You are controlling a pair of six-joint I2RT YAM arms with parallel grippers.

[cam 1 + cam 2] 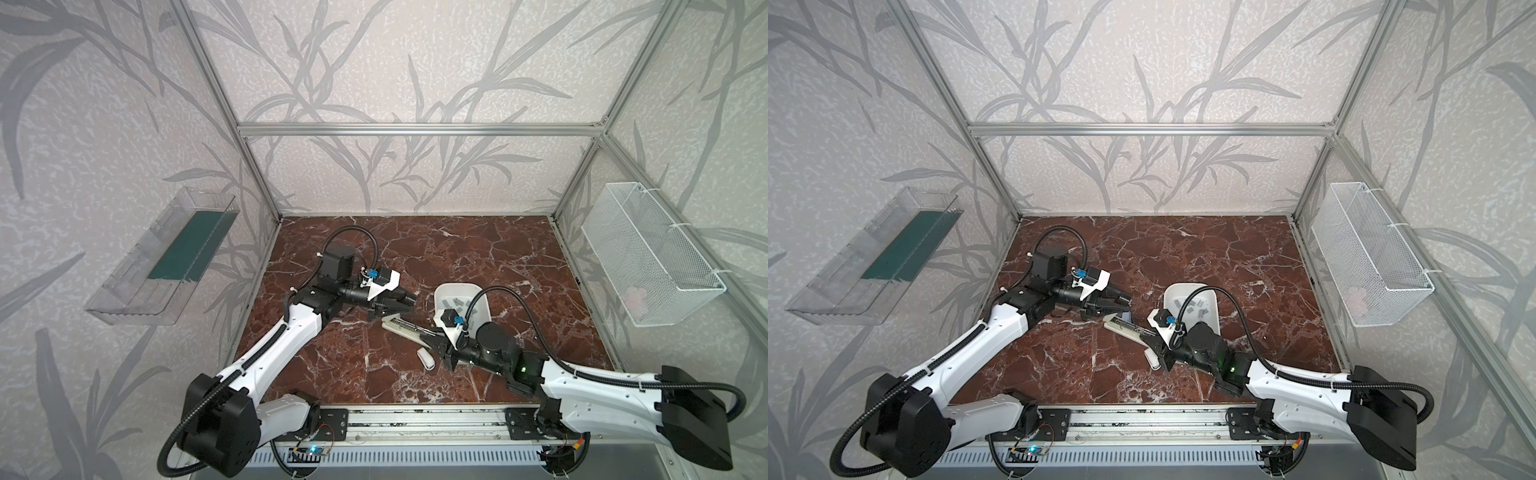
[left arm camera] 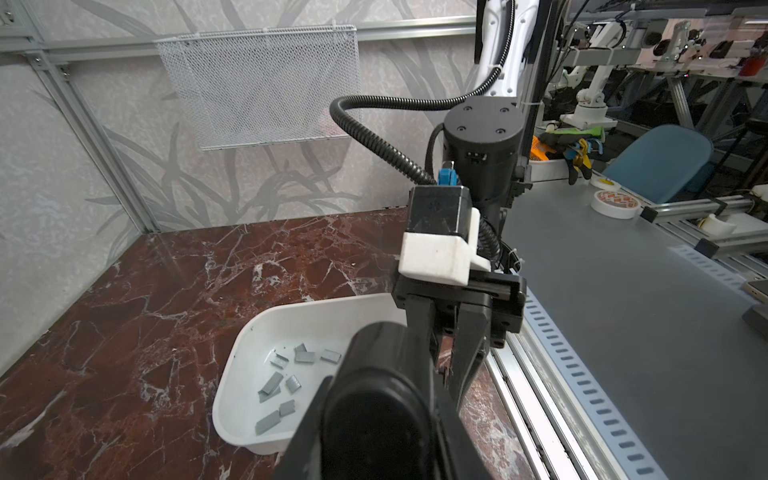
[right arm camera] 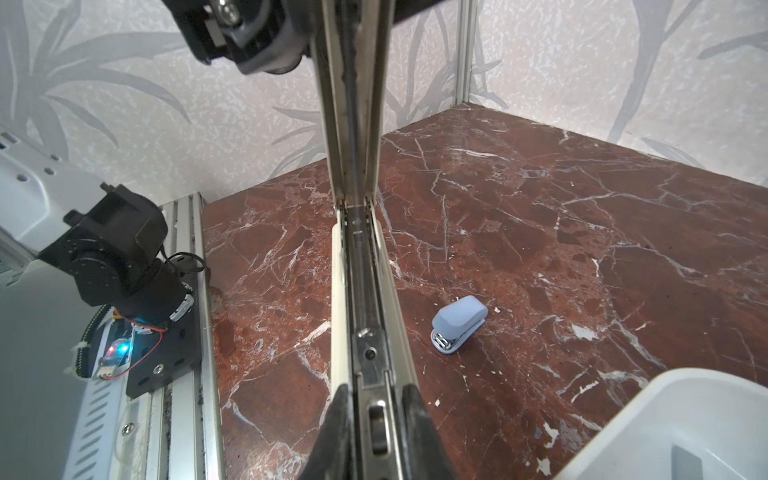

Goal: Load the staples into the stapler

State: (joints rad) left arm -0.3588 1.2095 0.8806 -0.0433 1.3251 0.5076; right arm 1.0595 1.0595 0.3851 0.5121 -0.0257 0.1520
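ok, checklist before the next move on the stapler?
1. right gripper shut on stapler: ok.
2. left gripper on its raised arm: ok.
3. Stapler open, channel exposed: ok.
4. Staple in a gripper: not ok; the staples lie in the tray.
5. Channel empty: cannot tell.
6. Clear of blue mini stapler: ok, it lies apart.

Grey staples (image 2: 272, 381) loose in wht tray (image 2: 249, 336); cream stapler (image 1: 405, 330) unfolded open.
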